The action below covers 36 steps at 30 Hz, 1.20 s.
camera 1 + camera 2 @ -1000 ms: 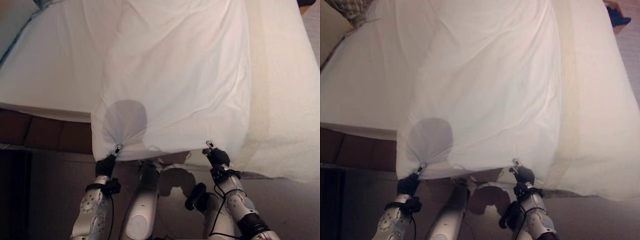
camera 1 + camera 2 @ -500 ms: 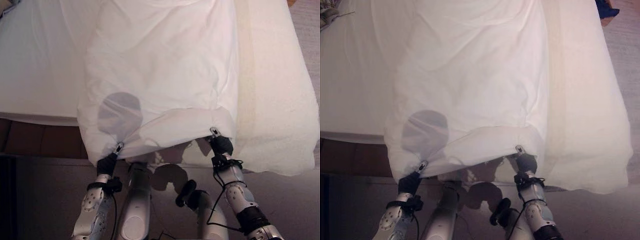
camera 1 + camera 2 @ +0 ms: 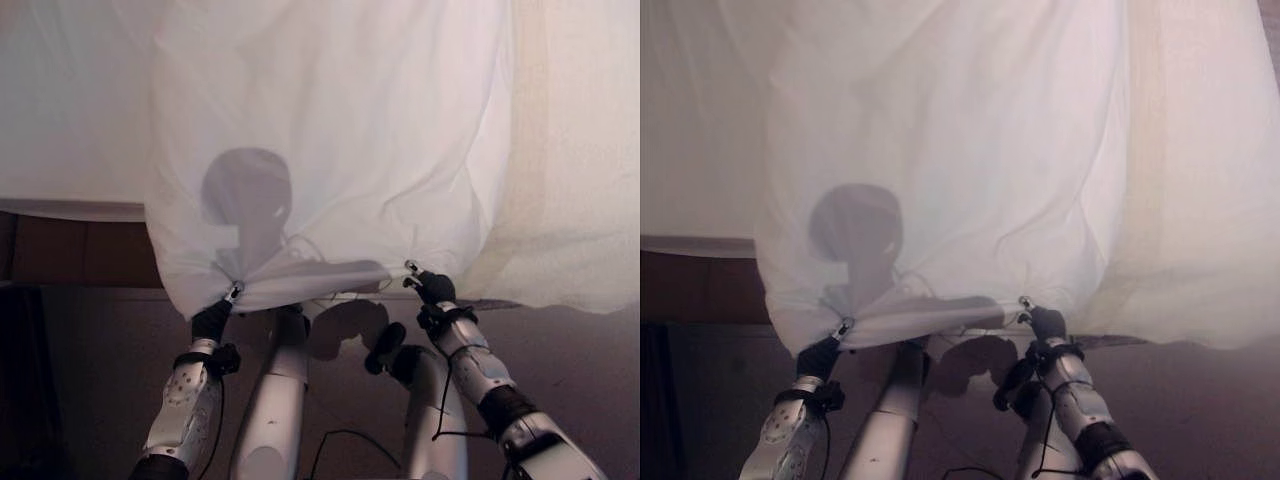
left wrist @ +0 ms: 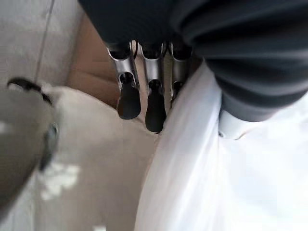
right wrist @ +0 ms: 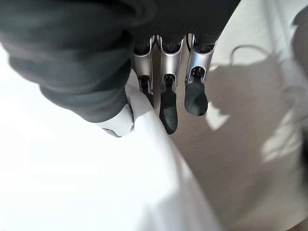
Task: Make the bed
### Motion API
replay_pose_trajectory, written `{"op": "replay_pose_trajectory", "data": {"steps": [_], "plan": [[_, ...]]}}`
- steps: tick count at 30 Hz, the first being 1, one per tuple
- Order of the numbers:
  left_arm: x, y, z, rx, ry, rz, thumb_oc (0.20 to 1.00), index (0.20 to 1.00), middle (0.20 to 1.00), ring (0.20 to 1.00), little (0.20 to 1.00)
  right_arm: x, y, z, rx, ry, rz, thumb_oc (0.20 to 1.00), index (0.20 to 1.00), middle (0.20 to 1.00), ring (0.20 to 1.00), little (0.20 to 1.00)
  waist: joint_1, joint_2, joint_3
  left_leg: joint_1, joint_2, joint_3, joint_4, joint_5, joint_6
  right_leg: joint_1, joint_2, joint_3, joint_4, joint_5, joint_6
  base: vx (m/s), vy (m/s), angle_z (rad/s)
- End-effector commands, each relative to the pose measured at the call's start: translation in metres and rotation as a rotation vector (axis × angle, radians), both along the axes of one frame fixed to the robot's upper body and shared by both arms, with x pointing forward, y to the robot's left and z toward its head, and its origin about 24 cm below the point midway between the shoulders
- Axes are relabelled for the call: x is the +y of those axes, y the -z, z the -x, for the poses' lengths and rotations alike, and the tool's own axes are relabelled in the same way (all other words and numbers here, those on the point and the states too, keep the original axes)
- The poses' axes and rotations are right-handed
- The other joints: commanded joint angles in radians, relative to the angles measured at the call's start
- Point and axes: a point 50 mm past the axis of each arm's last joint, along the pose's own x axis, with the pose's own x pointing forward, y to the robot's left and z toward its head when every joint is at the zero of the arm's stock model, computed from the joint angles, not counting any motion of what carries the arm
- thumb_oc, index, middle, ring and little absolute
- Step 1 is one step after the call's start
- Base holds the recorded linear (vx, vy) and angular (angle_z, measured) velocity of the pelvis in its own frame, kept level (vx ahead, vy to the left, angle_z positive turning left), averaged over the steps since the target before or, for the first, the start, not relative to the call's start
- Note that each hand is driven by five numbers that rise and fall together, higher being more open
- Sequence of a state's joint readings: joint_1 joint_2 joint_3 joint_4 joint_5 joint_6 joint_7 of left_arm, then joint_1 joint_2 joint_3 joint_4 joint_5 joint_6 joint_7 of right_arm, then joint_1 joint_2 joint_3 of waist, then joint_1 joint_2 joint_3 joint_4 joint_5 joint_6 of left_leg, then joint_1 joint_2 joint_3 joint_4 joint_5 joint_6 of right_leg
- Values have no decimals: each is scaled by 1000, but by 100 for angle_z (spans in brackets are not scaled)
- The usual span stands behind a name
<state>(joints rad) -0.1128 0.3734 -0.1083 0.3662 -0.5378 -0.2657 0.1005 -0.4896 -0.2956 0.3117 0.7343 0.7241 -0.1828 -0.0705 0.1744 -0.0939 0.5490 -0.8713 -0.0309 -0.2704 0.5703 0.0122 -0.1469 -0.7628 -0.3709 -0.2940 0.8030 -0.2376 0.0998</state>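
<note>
Brown floor (image 3: pixel 80 380) runs below the bed (image 3: pixel 60 110), whose near edge is draped by the white sheet (image 3: pixel 330 130) (it hangs over the side). Left hand (image 3: pixel 212 320) and right hand (image 3: pixel 432 288), raised from below, each pinch the sheet's lower hem.

No legible text or labels

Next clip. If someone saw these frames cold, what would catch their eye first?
The big white sheet, spread over the bed with its near edge off the mattress and bunched at two spots. The left hand pinches one spot and the right hand the other, both below the bed's near edge. A round dark shadow lies on the cloth above the left hand.
</note>
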Motion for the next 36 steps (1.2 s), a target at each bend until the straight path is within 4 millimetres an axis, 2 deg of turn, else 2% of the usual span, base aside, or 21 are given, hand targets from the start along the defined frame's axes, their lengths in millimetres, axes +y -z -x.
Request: {"op": "replay_pose_trajectory", "data": {"steps": [1,4,5,7,8,10,12,16,20,23,29,30,31,32,36], "plan": [[62,7,21,58,-288,-40,200,200,200,200,200,-87,-7,5,50,258,213,200,200,200,200,200,16,42,-29,-65,-20,-13,-14,-42,65,-91,-19,49,-142,140,59,-39,13,6],[64,8,8,95,-296,-65,200,200,200,200,200,-98,-9,-4,113,305,292,200,200,200,200,200,14,41,-29,-131,-28,-16,31,-49,67,-164,-14,70,-92,123,50,-17,12,3],[63,10,2,124,-289,-92,200,200,200,200,200,-107,-5,-2,169,334,333,200,200,200,200,200,3,49,-29,-168,-12,8,62,-51,63,-198,-21,62,-70,115,48,-24,17,7],[65,12,-2,152,-298,-102,200,200,200,200,200,-114,-7,-5,207,351,379,200,200,200,200,200,4,45,-29,-210,-15,3,90,-58,65,-243,-12,79,-44,103,41,-29,-1,14],[65,11,-8,161,-293,-125,200,200,200,200,200,-118,-6,-3,224,369,399,200,200,200,200,200,-8,43,-29,-240,-2,31,120,-59,63,-253,-20,73,-35,101,40,-1,-21,7],[62,13,-10,178,-277,-141,200,200,200,200,200,-122,-6,-3,239,377,411,200,200,200,200,200,-4,50,-29,-259,2,31,133,-63,63,-289,-24,76,-3,87,37,7,-1,9],[70,12,-15,223,-285,-223,200,200,200,200,200,-131,0,3,297,384,467,200,200,200,200,200,-24,51,-29,-319,53,85,196,-75,64,-335,-38,72,42,56,20,-24,-5,22],[78,28,-12,373,-264,-371,200,200,200,200,200,-131,13,11,380,364,520,200,200,200,200,200,-40,35,-29,-386,117,132,274,-95,71,-392,-53,66,101,21,-1,12,-23,12],[81,36,-10,452,-248,-442,200,200,200,200,200,-127,26,18,437,333,542,200,200,200,200,200,-46,23,-29,-419,141,147,308,-107,75,-423,-59,69,134,-3,-15,30,-51,6],[82,45,-5,532,-207,-535,200,200,200,200,200,-128,40,30,507,290,617,200,200,200,200,200,-52,23,-29,-456,174,170,357,-127,81,-451,-73,65,176,-32,-32,44,-35,9],[89,56,6,627,-193,-636,200,200,200,200,200,-126,58,45,577,276,631,200,200,200,200,200,-60,23,-29,-487,218,191,407,-152,88,-474,-78,67,217,-58,-42,30,-33,7],[96,59,11,676,-221,-645,514,514,514,514,514,-125,67,53,617,260,637,1000,1000,1000,1000,1000,-63,20,-29,-493,229,193,419,-158,90,-480,-80,69,229,-66,-46,28,-53,4],[96,59,11,676,-222,-645,514,514,514,514,514,-125,67,53,617,260,637,1000,1000,1000,1000,1000,-63,20,-29,-493,229,193,419,-158,90,-481,-80,69,230,-66,-46,48,-58,3],[97,66,17,721,-229,-618,1000,1000,1000,1000,1000,-127,74,61,666,245,667,1000,1000,1000,1000,1000,-66,19,-29,-496,238,195,429,-163,92,-484,-85,68,245,-78,-50,26,-28,7],[96,77,28,785,-204,-618,1000,1000,1000,1000,1000,-129,84,74,716,238,665,1000,1000,1000,1000,1000,-72,18,-29,-495,249,201,441,-172,92,-487,-90,73,261,-87,-54,32,-18,11]]}}
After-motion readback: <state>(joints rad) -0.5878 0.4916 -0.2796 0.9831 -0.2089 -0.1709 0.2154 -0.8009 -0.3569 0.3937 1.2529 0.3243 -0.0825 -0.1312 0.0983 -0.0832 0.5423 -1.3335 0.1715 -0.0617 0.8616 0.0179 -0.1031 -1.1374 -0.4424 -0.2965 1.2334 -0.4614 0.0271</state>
